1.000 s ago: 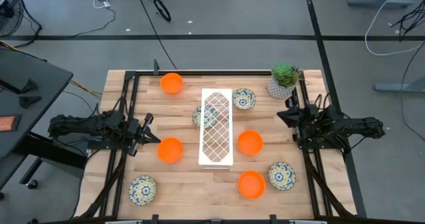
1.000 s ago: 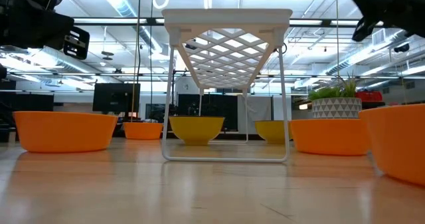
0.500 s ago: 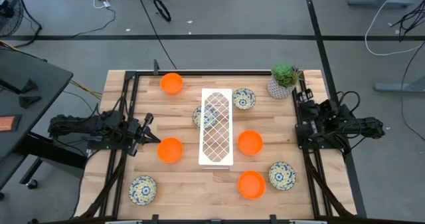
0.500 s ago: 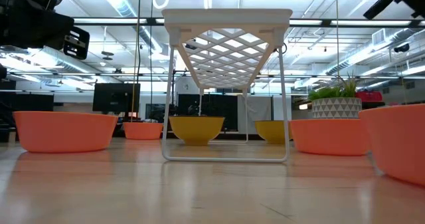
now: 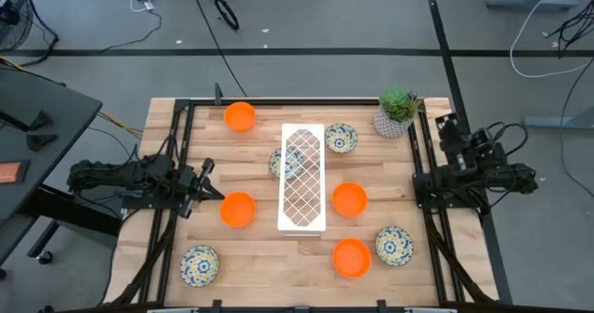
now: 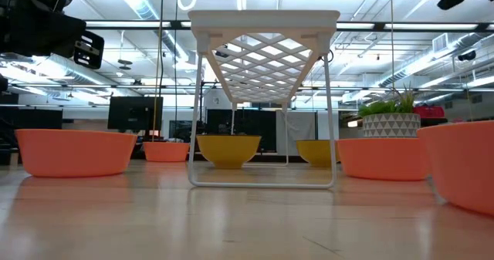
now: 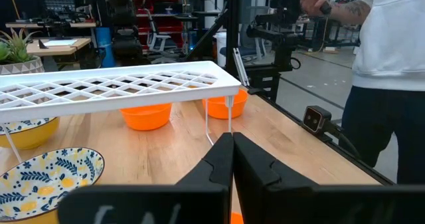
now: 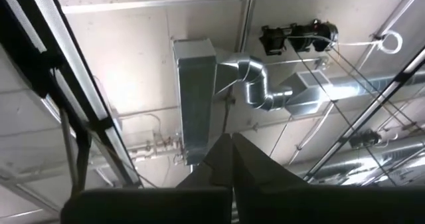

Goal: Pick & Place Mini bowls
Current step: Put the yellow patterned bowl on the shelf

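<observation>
Both grippers empty and closed, right gripper (image 5: pixel 444 123) raised at table's right edge, left gripper (image 5: pixel 213 191) beside an orange bowl (image 5: pixel 238 209); mini bowls scattered around the white rack (image 5: pixel 303 176).

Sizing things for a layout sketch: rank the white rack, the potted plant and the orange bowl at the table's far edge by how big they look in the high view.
1. White rack, clearly largest.
2. Potted plant.
3. Orange bowl, clearly smaller than the plant; the plant's height brings it nearer the camera.
</observation>
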Tool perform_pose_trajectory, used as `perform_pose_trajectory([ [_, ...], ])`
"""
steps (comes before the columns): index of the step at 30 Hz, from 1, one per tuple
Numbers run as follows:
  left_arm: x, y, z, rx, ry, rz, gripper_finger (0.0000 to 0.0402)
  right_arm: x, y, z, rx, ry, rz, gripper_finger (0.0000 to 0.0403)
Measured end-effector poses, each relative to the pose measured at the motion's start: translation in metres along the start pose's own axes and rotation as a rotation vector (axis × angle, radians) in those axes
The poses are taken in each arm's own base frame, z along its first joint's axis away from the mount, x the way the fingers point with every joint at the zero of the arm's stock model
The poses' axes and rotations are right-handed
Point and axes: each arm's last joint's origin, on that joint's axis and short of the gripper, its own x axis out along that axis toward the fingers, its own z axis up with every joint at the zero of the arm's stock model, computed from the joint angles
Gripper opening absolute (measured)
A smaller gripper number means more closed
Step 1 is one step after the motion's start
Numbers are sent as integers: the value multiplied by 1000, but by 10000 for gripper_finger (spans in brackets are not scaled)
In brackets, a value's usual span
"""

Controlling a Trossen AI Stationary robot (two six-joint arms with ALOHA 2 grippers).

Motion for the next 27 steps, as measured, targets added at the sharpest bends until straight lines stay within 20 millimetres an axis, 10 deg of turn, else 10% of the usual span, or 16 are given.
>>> perform_pose_trajectory([
  [27,0,0,0,0,0,0,14,140,36,103,-124,379,-44,0],
])
